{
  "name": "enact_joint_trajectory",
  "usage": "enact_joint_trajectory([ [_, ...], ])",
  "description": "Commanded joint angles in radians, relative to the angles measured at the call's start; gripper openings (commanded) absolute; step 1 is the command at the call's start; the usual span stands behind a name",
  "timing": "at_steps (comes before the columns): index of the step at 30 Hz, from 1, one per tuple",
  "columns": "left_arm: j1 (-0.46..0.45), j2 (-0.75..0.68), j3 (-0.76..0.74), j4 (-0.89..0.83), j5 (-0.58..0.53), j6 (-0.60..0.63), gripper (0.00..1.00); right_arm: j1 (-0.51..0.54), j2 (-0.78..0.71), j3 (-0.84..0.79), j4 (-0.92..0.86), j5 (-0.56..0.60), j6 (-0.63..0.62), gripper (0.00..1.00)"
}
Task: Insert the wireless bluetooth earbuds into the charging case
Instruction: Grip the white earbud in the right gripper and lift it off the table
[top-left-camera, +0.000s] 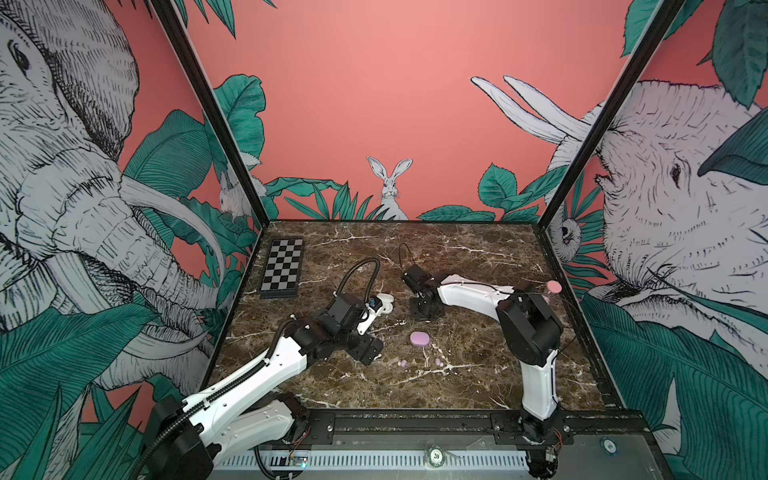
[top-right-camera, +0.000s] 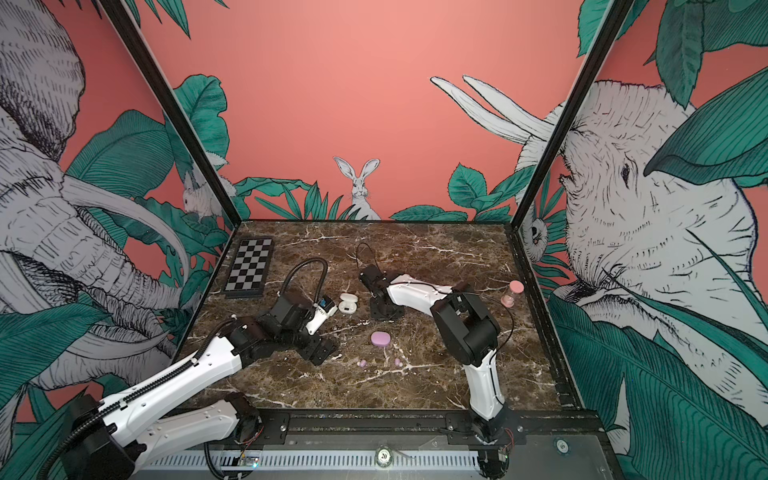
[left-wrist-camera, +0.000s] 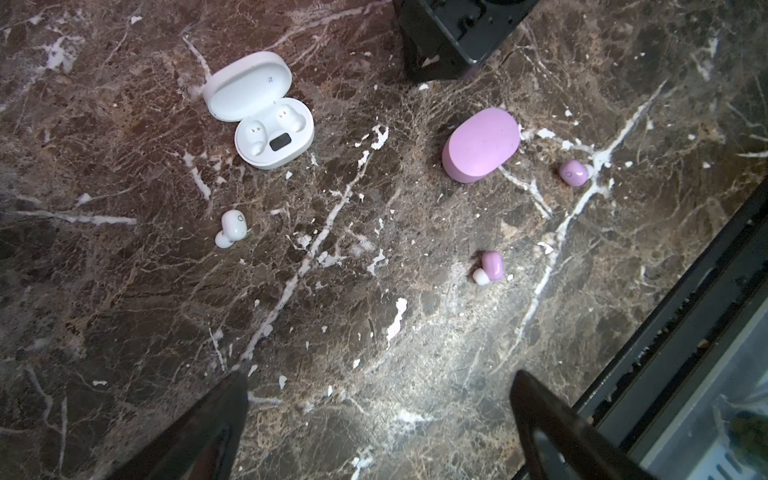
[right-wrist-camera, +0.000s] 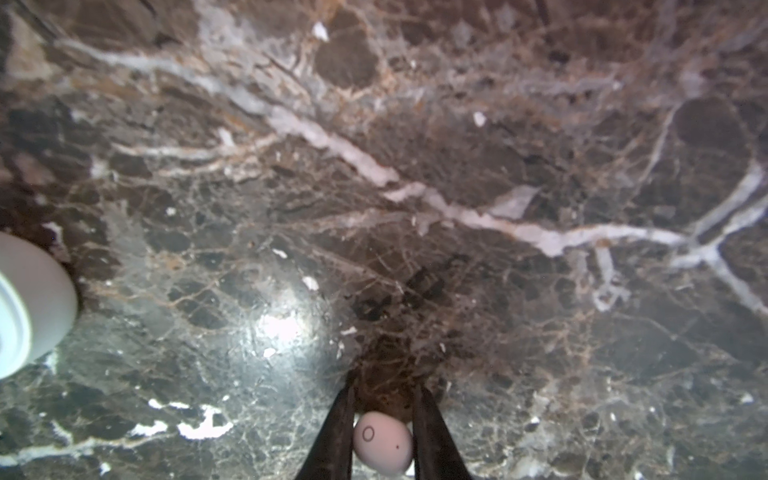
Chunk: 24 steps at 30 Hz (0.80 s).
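Squarely inside right end effector (right-wrist-camera: 385, 382): white earbud (right-wrist-camera: 382, 442).

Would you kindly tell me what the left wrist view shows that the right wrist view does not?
Only the left wrist view: the white case open with bare sockets, a loose white earbud, the closed lilac case, one lilac earbud near it, another lilac earbud farther off, the open left tool. Only the right wrist view: the right tool shut on a second white earbud. Both: the marble table and, probably, that white case, cut off at the right wrist view's edge.
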Motion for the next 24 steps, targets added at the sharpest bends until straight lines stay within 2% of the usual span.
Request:
enact_joint_trajectory([
  [1,-0.003,-0.007,0.013,-0.014,-0.004,0.0,0.99,0.005,-0.04,-0.016,-0.007,0.005,0.013,0.23],
  [7,-0.003,-0.007,0.013,-0.014,-0.003,-0.001,0.99,0.006,-0.055,-0.029,0.0,-0.013,0.017,0.27],
  [24,-0.003,-0.003,0.013,-0.016,-0.003,-0.002,0.99,0.007,-0.098,-0.073,0.041,-0.064,0.035,0.28],
])
